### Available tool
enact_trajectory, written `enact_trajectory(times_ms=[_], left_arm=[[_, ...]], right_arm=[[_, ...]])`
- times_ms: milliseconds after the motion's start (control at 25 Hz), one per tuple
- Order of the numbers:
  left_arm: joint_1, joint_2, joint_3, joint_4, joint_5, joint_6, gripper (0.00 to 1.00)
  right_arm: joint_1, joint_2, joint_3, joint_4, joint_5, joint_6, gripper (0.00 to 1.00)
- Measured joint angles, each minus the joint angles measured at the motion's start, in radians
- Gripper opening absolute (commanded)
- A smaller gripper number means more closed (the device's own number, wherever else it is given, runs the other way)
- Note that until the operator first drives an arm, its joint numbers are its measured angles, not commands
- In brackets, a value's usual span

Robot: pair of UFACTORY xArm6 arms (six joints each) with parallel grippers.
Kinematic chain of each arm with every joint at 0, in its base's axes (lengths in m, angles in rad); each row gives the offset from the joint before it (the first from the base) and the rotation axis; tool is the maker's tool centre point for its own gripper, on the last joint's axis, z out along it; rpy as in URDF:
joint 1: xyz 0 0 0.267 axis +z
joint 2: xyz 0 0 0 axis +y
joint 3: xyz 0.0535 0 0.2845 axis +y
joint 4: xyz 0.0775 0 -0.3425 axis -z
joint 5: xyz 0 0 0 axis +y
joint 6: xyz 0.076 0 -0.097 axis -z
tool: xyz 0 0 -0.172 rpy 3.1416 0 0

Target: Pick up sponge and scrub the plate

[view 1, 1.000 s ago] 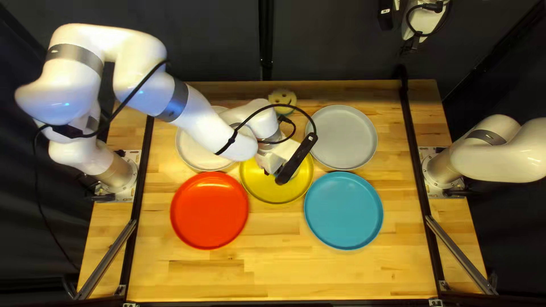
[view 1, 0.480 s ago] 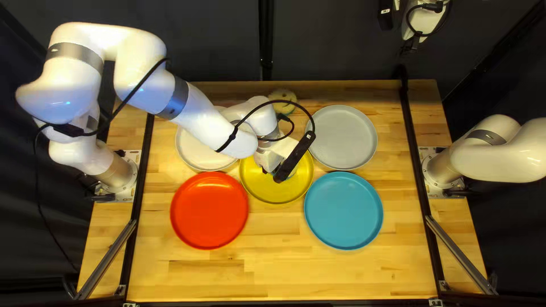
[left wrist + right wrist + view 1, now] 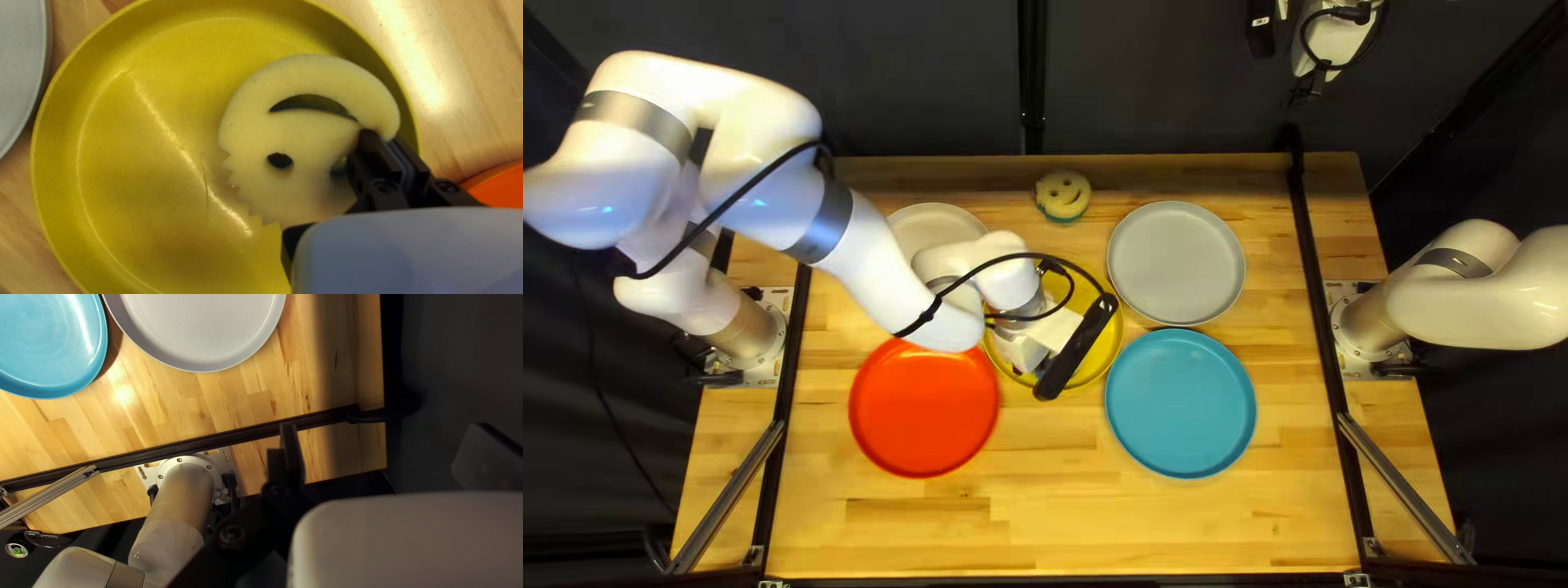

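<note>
The yellow plate (image 3: pixel 1104 351) rests on the wooden table (image 3: pixel 1176 534), and the cream smiley-face sponge (image 3: pixel 305 130) is inside it, off to one side and close to the rim. The sponge lies face up, with its curved mouth slot and one eye hole in plain view; the other eye is partly covered. Its notched edge faces the middle of the plate, where a thin curved mark (image 3: pixel 205 179) runs across the yellow surface.

My left gripper (image 3: pixel 1026 354) is over the yellow plate, its two fingers clamped on the sponge near the end of the mouth slot. My left arm (image 3: pixel 882 261) slants in over the pale plate (image 3: pixel 931 223), which sits beyond the yellow plate and to its left, partly hidden. The red plate (image 3: pixel 924 408) is to the left of the yellow plate on its near side. The blue plate (image 3: pixel 1181 403) is to the right on the near side, and the grey plate (image 3: pixel 1176 261) to the right on the far side. A second smiley sponge (image 3: pixel 1062 194), with a teal underside, lies beyond the yellow plate, well clear of the rim.

My right gripper (image 3: pixel 1307 87) is raised, well beyond the yellow plate and to its right, with its fingers wide apart and nothing between them.
</note>
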Motion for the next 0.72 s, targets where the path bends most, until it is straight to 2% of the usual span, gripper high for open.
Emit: enact_trajectory(times_ms=[240,440,560,720], left_arm=[[-0.088,0.004,-0.031,0.111,-0.011,-0.146,0.0],[-0.18,0.035,-0.109,0.183,0.014,-0.259,0.0],[-0.22,0.055,-0.139,0.201,0.025,-0.301,0.0],[-0.242,0.064,-0.134,0.186,0.017,-0.313,0.0]], right_arm=[[0.0,0.0,0.0,0.0,0.0,0.0,1.0],[0.0,0.0,0.0,0.0,0.0,0.0,1.0],[0.0,0.0,0.0,0.0,0.0,0.0,1.0],[0.0,0.0,0.0,0.0,0.0,0.0,1.0]])
